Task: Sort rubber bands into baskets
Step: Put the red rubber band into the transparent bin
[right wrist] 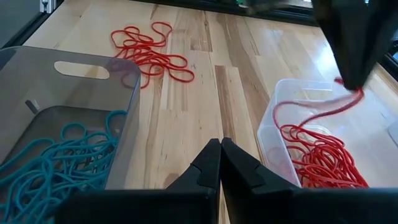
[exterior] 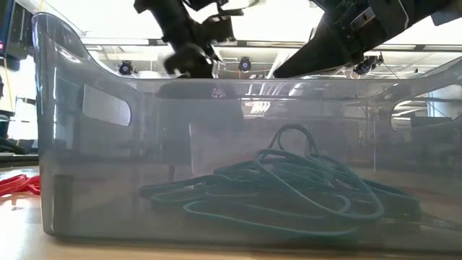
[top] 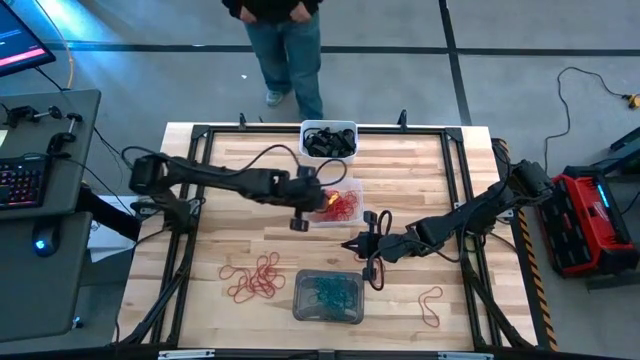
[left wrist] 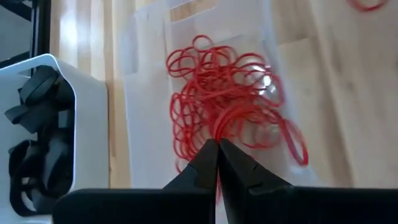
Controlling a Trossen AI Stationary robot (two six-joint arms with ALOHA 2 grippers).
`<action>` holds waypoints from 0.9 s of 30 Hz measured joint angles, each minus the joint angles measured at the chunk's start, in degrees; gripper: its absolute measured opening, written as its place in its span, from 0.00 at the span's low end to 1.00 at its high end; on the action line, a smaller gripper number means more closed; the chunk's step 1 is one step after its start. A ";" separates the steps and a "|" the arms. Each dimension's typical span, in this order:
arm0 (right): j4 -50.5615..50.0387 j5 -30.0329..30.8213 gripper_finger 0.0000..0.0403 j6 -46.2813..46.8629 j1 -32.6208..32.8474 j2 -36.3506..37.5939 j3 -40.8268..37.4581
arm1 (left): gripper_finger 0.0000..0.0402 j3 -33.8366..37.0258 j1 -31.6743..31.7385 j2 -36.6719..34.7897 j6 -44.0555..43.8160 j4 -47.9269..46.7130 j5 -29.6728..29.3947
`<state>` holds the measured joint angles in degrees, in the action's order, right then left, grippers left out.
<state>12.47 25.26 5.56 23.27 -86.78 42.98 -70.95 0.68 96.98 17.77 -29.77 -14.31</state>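
The clear basket [top: 345, 208] at the table's middle holds a heap of red rubber bands [left wrist: 230, 106]. My left gripper [top: 322, 203] hangs over it, shut on some red strands [right wrist: 323, 112]. The white basket [top: 328, 138] at the far edge holds black bands [left wrist: 34, 143]. The grey basket [top: 328, 297] near the front edge holds teal bands [right wrist: 56, 162]. My right gripper [right wrist: 220, 144] is shut and holds nothing, above bare wood between the grey and clear baskets. Loose red bands [top: 255, 280] lie on the table left of the grey basket. My left gripper pinches red rubber band strands [left wrist: 219, 127] between its two fingertips, coming slanting down from above. The strands hang below the fingers, and their lower ends [right wrist: 292, 134] reach the red heap in the clear basket. How many bands it has, I cannot tell.
One more red band [top: 430, 305] lies near the front right. A black frame [top: 200, 130] runs round the tabletop. A person [top: 285, 50] stands beyond the far edge. Bare wood shows between the baskets and at the front right.
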 joint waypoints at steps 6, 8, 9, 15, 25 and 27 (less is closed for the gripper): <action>-0.21 0.00 0.00 0.00 0.00 0.00 0.00 | 0.00 -3.08 2.08 5.37 3.60 0.05 -0.02; -0.30 0.00 0.00 0.00 0.00 0.00 0.00 | 0.00 -3.24 2.41 6.37 3.97 0.16 0.04; -0.47 0.00 0.00 0.00 0.00 0.00 0.00 | 0.00 -3.26 2.48 6.72 4.22 0.31 0.05; -0.99 -0.01 0.00 0.00 0.00 0.00 0.00 | 0.01 -3.26 2.74 6.83 3.97 0.11 1.91; -1.07 -0.09 0.00 1.62 0.00 0.00 0.00 | 0.22 -3.26 1.26 6.14 2.03 -2.36 7.63; -1.07 -0.12 0.00 1.95 0.00 -0.02 0.00 | 0.27 -3.26 0.81 5.37 1.69 -2.87 8.82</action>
<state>11.40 25.13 7.51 23.27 -86.80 42.98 -74.22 1.49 102.36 19.46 -32.64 -5.49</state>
